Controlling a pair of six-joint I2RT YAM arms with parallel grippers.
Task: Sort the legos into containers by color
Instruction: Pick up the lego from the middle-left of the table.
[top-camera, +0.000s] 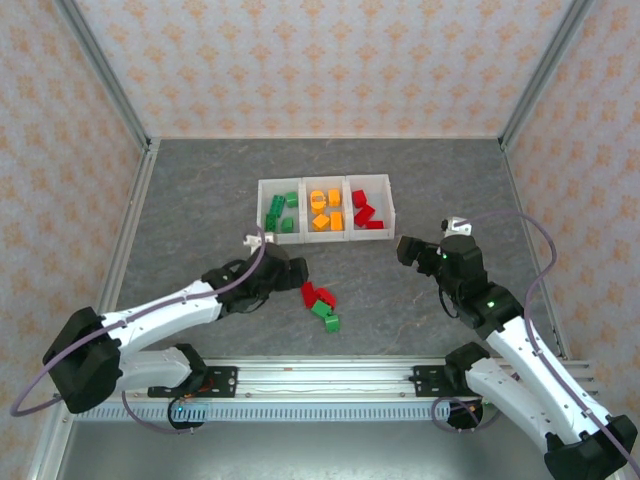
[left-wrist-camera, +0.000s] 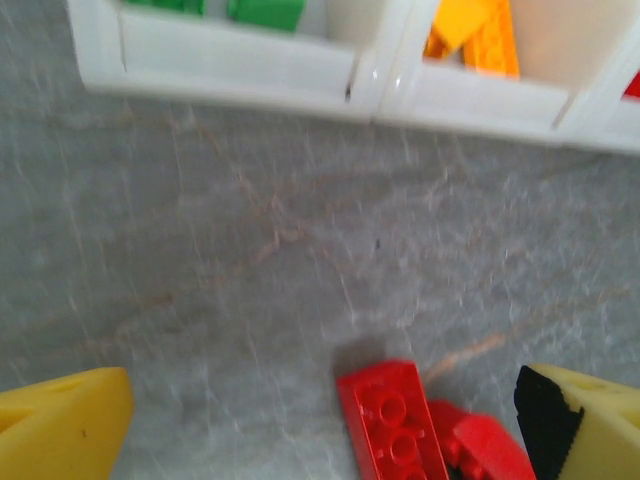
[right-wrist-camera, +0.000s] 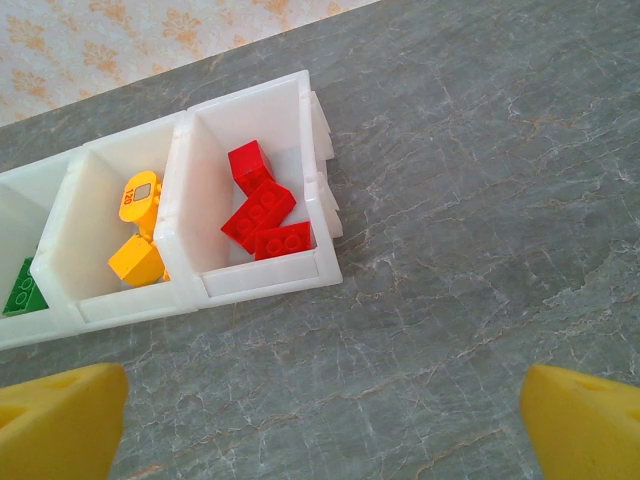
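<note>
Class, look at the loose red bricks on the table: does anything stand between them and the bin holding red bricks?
Nothing visible: only bare table lies between the loose red bricks and the red bin.

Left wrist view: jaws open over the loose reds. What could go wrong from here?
1. The two red bricks lie touching, off-centre toward one finger; the left gripper, open, may pinch both or knock one aside.
2. The green bricks sit close beside them and could get dragged along.
3. The red bin is the farthest from this arm; a weak grip might drop short.
</note>
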